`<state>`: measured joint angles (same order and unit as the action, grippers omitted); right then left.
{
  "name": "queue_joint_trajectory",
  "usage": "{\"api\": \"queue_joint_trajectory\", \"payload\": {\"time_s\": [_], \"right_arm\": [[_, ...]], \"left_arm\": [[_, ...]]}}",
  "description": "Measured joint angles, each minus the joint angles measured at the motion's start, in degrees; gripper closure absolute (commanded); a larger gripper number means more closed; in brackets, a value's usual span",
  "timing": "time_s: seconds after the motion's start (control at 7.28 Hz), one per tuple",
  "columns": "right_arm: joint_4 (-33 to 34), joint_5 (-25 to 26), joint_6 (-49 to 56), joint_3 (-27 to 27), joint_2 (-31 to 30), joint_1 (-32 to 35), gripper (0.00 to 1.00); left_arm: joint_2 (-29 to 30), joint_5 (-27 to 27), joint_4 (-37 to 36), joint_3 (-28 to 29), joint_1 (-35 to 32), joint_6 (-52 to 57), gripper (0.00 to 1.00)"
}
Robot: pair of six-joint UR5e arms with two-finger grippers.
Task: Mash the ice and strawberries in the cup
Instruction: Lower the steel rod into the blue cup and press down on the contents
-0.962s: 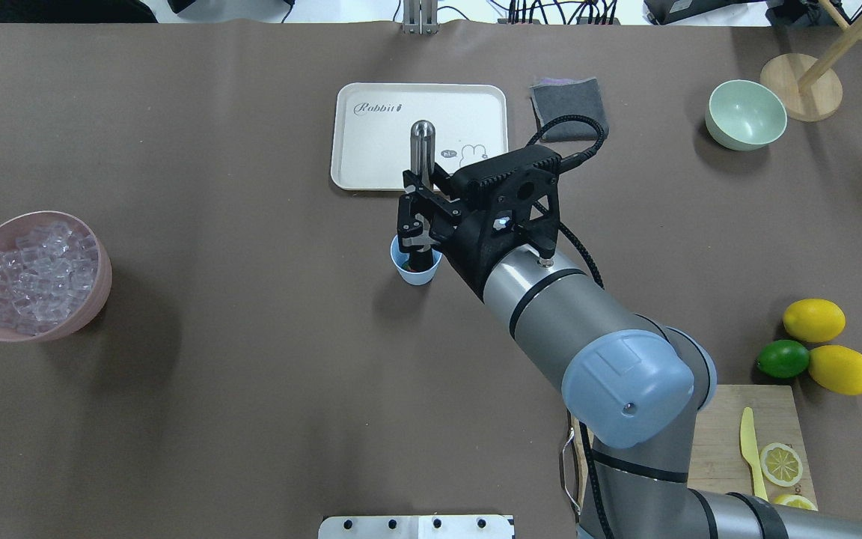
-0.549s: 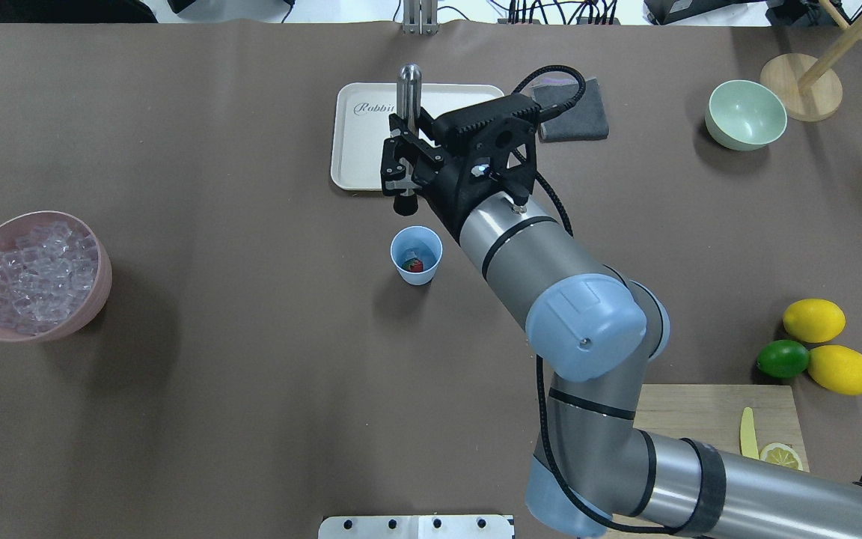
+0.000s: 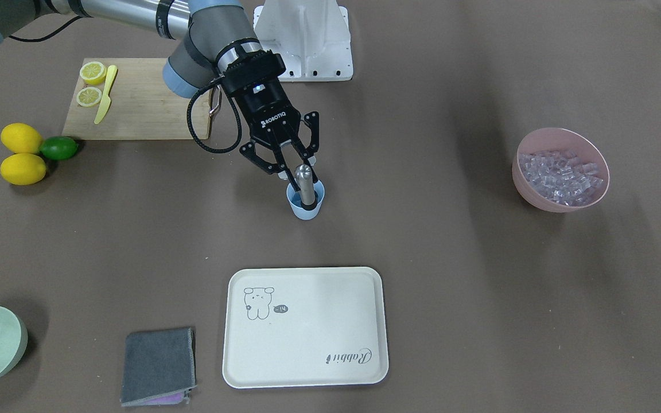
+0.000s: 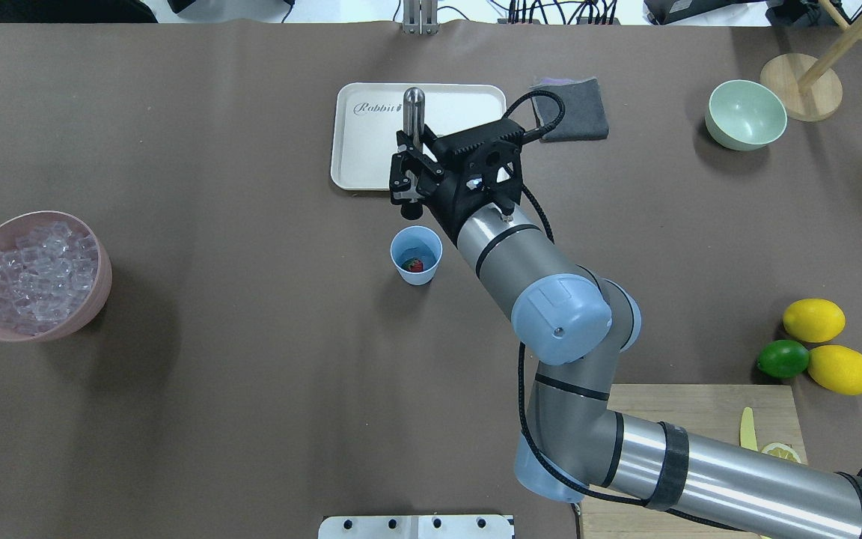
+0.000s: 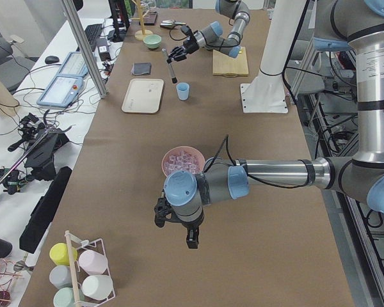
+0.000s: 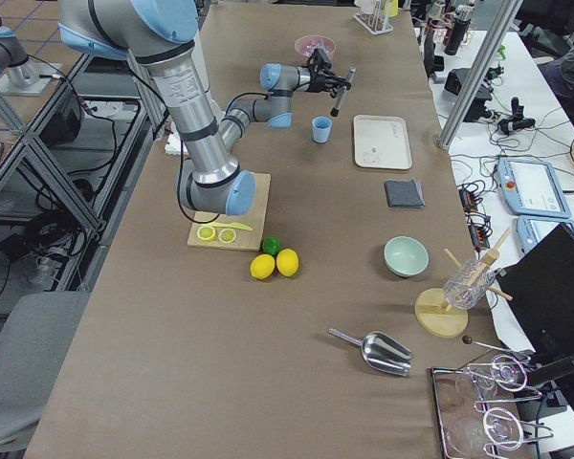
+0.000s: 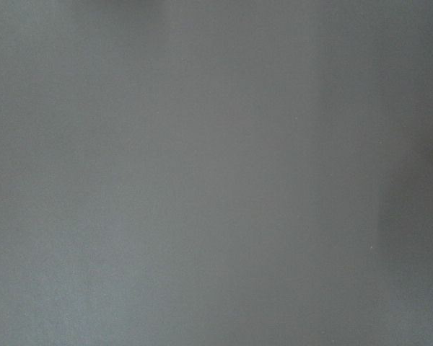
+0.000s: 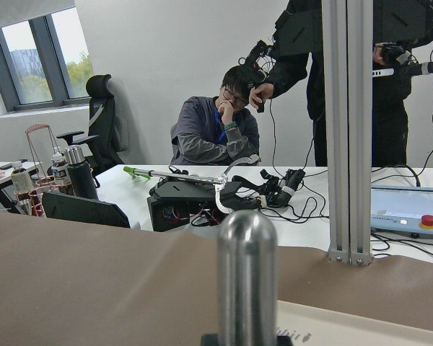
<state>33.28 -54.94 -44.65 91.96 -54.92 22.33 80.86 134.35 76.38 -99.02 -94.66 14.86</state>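
Observation:
The light-blue cup stands mid-table with the red strawberry in its bottom; I cannot tell whether ice is in the cup. My right gripper is shut on a steel muddler with a black foot, held upright above the cup and just beyond its far rim. In the front view the muddler overlaps the cup below the gripper. Ice cubes fill the pink bowl at far left. My left gripper shows only in the left side view; it is open.
A cream tray lies just beyond the cup, with a grey cloth to its right. A pale green bowl sits at back right. Two lemons and a lime lie by the cutting board.
My right gripper lowered the muddler and moved it toward the tray, uncovering the strawberry. Since half a second ago it has come slightly back toward the cup.

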Motion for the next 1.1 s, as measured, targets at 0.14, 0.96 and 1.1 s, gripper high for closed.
{"api": "queue_joint_trajectory", "payload": {"time_s": [0.14,0.96,1.1], "right_arm": [[-0.6,0.1,0.0,-0.3,-0.7,-1.0,1.00],[-2.1,1.4,0.9,0.3,-2.9,-3.5,1.00],[-1.3,0.9,1.8,1.9,-2.4,-3.3,1.00]], "left_arm": [[0.0,0.0,0.0,0.0,0.0,0.0,0.00],[-0.3,0.0,0.0,-0.2,-0.1,0.2,0.00],[-0.5,0.1,0.0,-0.3,-0.1,0.2,0.00]]}}
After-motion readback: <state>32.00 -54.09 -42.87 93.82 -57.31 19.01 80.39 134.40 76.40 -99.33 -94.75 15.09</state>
